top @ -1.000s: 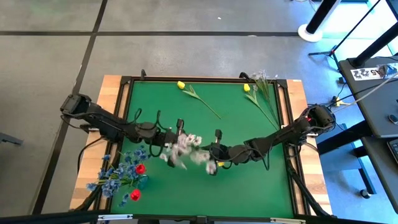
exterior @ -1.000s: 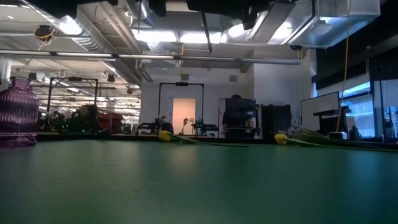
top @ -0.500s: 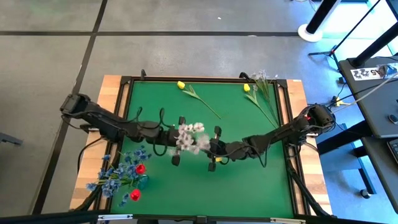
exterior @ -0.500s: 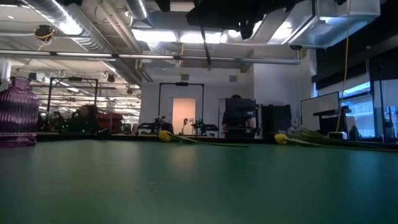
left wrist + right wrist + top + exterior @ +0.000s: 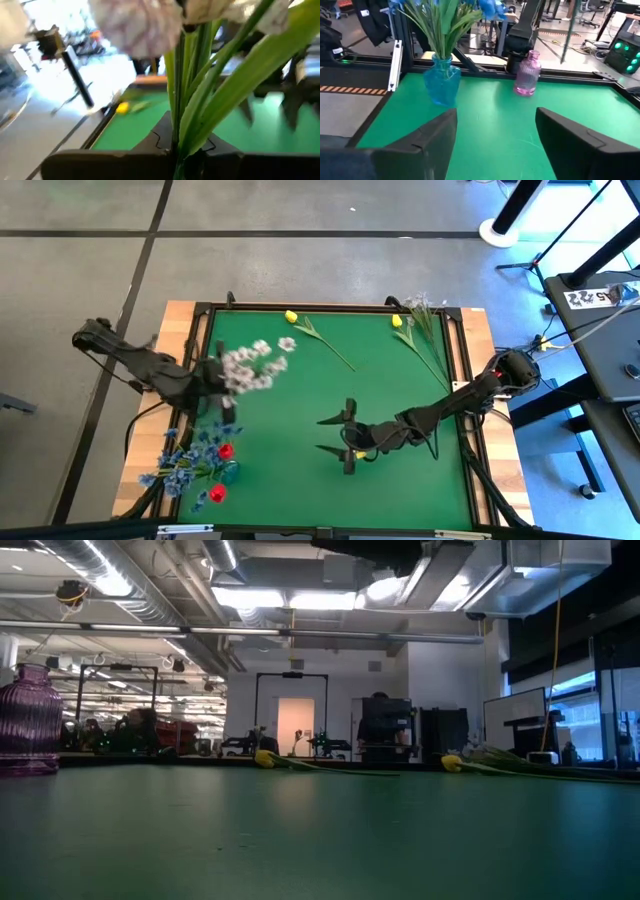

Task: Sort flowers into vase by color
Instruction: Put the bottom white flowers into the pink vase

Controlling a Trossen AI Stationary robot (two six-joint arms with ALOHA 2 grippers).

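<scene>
Your white blossom cluster point(image 5: 250, 365) hangs over the mat's left side, its thin green plastic stems point(image 5: 192, 115) clenched in the left gripper point(image 5: 207, 376); stems that slim and slick could pivot or slide out, and the floppy fabric heads may snag the blue glass vase point(image 5: 442, 82) instead of the ribbed pink vase point(image 5: 527, 74). Right gripper point(image 5: 338, 442) is released, mid-mat, holding nothing.

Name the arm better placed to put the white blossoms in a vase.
Left. The left gripper is shut on the white blossom cluster near the table's left edge, beside the blue vase. The right gripper is open and empty mid-table.
</scene>
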